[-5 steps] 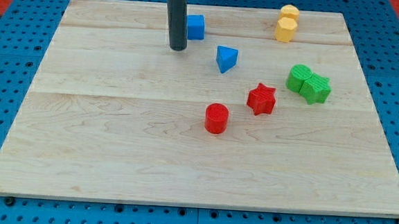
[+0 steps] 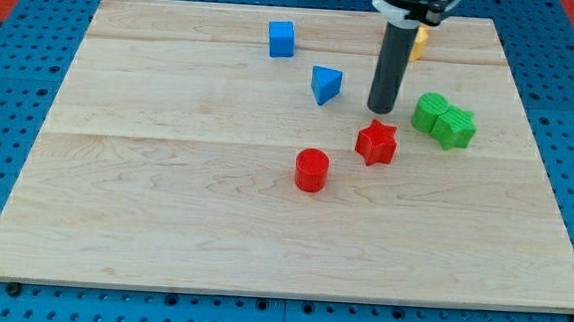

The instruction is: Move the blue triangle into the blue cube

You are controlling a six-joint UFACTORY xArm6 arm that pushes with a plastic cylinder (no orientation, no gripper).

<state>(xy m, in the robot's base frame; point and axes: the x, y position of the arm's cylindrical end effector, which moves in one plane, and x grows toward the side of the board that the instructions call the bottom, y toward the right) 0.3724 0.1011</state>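
Blue triangle (image 2: 326,84) lies apart from blue cube (image 2: 281,39).

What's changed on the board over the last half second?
Only my tip moved: from beside the blue cube it swung toward the view's right and now sits right of the blue triangle, above the red star. No block shifted.
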